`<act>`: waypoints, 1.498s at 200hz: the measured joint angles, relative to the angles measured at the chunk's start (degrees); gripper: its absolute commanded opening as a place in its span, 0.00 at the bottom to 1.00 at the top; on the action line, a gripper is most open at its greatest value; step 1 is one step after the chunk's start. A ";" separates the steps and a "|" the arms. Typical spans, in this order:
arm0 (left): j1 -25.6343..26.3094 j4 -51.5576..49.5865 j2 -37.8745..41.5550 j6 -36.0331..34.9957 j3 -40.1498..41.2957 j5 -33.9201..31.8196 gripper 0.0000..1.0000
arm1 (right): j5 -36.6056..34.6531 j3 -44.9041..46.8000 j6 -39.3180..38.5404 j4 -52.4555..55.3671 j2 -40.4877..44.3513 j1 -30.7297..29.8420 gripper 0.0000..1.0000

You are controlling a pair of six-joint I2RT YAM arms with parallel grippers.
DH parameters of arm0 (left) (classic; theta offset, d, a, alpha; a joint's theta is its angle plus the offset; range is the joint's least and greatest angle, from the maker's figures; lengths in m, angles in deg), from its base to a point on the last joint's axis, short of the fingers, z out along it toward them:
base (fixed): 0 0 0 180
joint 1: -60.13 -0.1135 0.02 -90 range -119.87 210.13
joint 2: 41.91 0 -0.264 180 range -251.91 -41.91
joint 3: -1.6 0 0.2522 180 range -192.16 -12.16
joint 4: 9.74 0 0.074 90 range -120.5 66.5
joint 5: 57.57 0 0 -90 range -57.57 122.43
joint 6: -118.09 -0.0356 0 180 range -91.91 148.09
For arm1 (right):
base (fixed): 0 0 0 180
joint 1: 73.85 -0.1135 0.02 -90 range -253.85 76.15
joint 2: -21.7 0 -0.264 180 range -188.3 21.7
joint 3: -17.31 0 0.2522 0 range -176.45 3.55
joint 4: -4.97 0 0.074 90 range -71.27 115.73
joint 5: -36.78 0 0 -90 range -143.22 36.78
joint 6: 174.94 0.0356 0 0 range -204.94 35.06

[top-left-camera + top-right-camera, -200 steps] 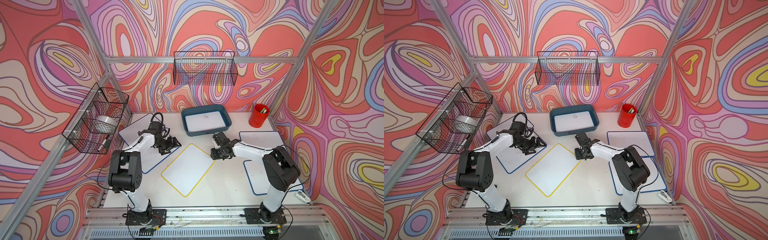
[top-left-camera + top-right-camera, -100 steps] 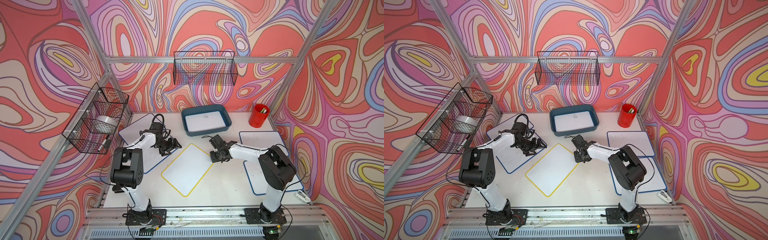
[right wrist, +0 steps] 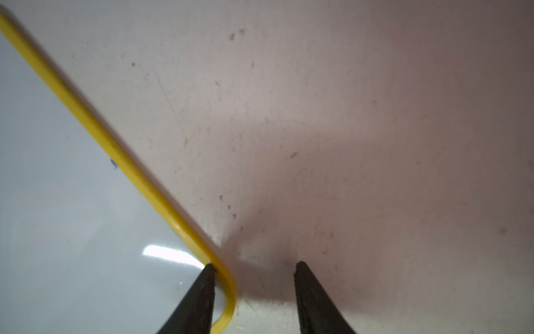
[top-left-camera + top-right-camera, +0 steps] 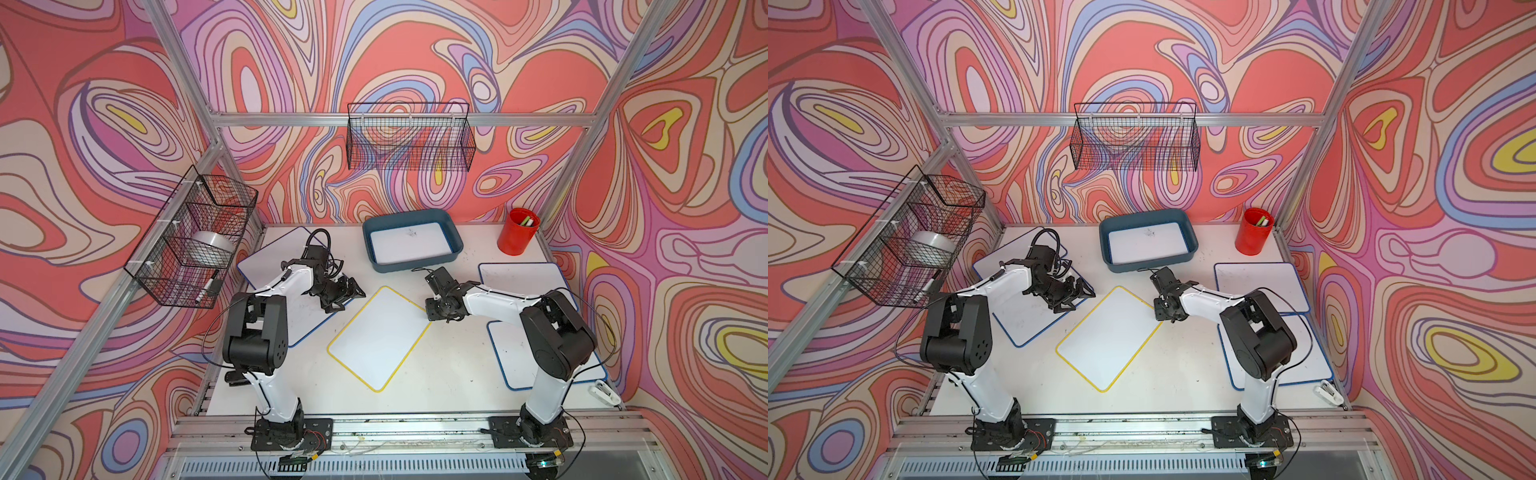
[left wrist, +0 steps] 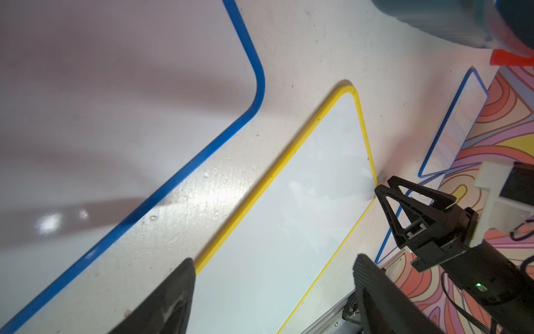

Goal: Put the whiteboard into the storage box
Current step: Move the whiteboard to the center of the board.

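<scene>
Yel.-rimmed whiteboard [image 4: 378, 338], teal storage box [image 4: 415, 263]

The yellow-rimmed whiteboard [image 4: 378, 336] has a smooth, glossy white face inside a plastic-looking edge strip, the surface [image 4: 449, 374] under it is duller, speckled and scuffed, the storage box [image 4: 415, 266] looks like smooth teal plastic, and the wire basket [image 4: 409, 141] is black metal mesh.
</scene>
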 measured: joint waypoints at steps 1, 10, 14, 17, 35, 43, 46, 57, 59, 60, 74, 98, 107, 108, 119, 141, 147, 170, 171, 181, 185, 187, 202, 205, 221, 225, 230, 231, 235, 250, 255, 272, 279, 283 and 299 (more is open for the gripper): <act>0.02 0.00 0.00 -0.02 -0.02 0.00 0.82 | 0.02 0.02 0.00 -0.02 0.00 0.09 0.47; 0.20 -0.04 -0.02 -0.04 -0.04 -0.02 0.82 | 0.31 0.02 0.02 -0.20 0.00 1.03 0.47; 0.28 -0.13 -0.04 -0.07 -0.13 -0.02 0.82 | 0.46 0.02 0.00 -0.26 0.00 1.49 0.47; 0.35 -0.24 -0.11 -0.07 -0.20 0.04 0.82 | 0.48 0.02 0.02 -0.31 0.00 1.90 0.47; 0.92 -0.83 -0.87 -0.48 -1.11 0.44 0.82 | 0.59 0.02 -0.04 -0.35 0.00 4.15 0.47; 1.27 -1.09 -1.36 -0.76 -1.53 0.57 0.82 | 0.61 -0.13 -0.17 -0.13 0.00 5.18 0.47; 1.44 -1.22 -1.55 -0.92 -1.68 0.55 0.82 | 0.61 -0.22 -0.26 0.00 0.00 5.55 0.47; 2.23 -1.55 -2.27 -1.18 -2.12 0.61 0.82 | 0.42 -0.48 -0.55 0.44 -0.02 6.95 0.47; 2.32 -1.66 -2.36 -1.25 -2.19 0.63 0.82 | 0.37 -0.52 -0.57 0.55 -0.02 7.23 0.47; 2.40 -1.70 -2.43 -1.29 -2.25 0.70 0.82 | 0.37 -0.52 -0.59 0.59 -0.02 7.32 0.47; 3.63 -1.99 -3.28 -1.75 -2.58 1.31 0.82 | 0.24 -1.07 -1.01 1.29 -0.24 9.09 0.47; 5.92 -3.23 -4.17 -2.89 -2.91 1.57 0.82 | 0.87 -2.86 -1.66 2.08 -1.40 11.87 0.48; 6.60 -3.69 -4.44 -3.26 -3.21 1.57 0.82 | 1.11 -3.28 -1.90 2.08 -1.70 12.41 0.48; 6.73 -3.82 -4.50 -3.34 -3.28 1.57 0.82 | 1.14 -3.30 -1.92 2.08 -1.75 12.46 0.48; 7.45 -4.13 -4.61 -3.78 -3.56 1.57 0.82 | 1.42 -3.58 -2.14 2.34 -1.81 12.94 0.48; 8.02 -4.70 -4.68 -4.28 -3.80 1.38 0.82 | 3.63 -3.89 -2.47 2.69 -1.84 13.09 0.47; 8.20 -4.79 -4.83 -4.37 -3.85 1.38 0.82 | 4.76 -3.82 -2.49 2.47 -1.84 13.09 0.48; 8.74 -5.25 -5.95 -4.61 -4.28 1.36 0.82 | 9.22 -3.08 -2.40 1.73 -1.01 13.05 0.48; 8.81 -5.29 -6.05 -4.66 -4.31 1.36 0.82 | 9.35 -3.06 -2.43 1.73 -0.96 13.05 0.48; 9.38 -5.60 -6.80 -4.85 -4.57 1.29 0.82 | 10.97 -2.78 -2.38 1.66 -0.28 13.05 0.48; 9.64 -5.70 -7.17 -4.94 -4.68 1.29 0.82 | 11.69 -2.51 -2.27 1.51 0.15 13.05 0.48; 9.79 -5.81 -7.34 -4.96 -4.79 1.27 0.82 | 11.93 -2.40 -2.23 1.44 0.33 13.05 0.48; 10.91 -6.27 -8.83 -5.35 -5.38 1.09 0.82 | 13.77 -0.98 -1.86 1.25 2.12 13.05 0.48; 11.13 -6.34 -9.11 -5.38 -5.49 1.03 0.82 | 13.97 -0.68 -1.77 1.38 2.54 13.05 0.48; 12.07 -6.88 -9.84 -5.57 -5.90 1.01 0.82 | 14.82 0.57 -1.73 2.08 4.39 13.05 0.48; 12.28 -6.97 -9.88 -5.62 -6.01 0.94 0.82 | 14.82 0.83 -1.73 2.21 4.76 13.05 0.48; 12.44 -7.06 -9.92 -5.66 -6.16 0.92 0.82 | 14.91 1.14 -1.73 2.32 5.16 13.05 0.48; 12.55 -7.08 -9.94 -5.70 -6.19 0.94 0.82 | 14.91 1.18 -1.73 2.34 5.25 13.05 0.48; 12.70 -7.15 -9.99 -5.79 -6.27 0.92 0.82 | 14.99 1.46 -1.73 2.45 5.55 13.05 0.48; 13.11 -7.23 -10.19 -6.01 -6.36 0.94 0.82 | 15.10 2.43 -1.60 2.78 6.25 13.05 0.48; 13.25 -7.26 -10.19 -6.01 -6.36 0.87 0.82 | 15.19 2.67 -1.51 2.84 6.25 13.05 0.48; 13.77 -7.63 -10.32 -6.10 -6.49 0.87 0.81 | 15.23 4.13 -0.96 2.71 6.25 13.05 0.48; 14.08 -7.85 -10.45 -6.29 -6.64 0.79 0.81 | 15.23 4.79 -0.68 2.73 6.25 13.11 0.48; 14.34 -8.00 -10.54 -6.38 -6.73 0.76 0.82 | 15.23 5.16 -0.52 2.80 6.23 13.16 0.48; 15.65 -8.11 -10.56 -6.40 -6.69 0.81 0.82 | 15.56 6.23 0.37 2.99 6.23 13.79 0.48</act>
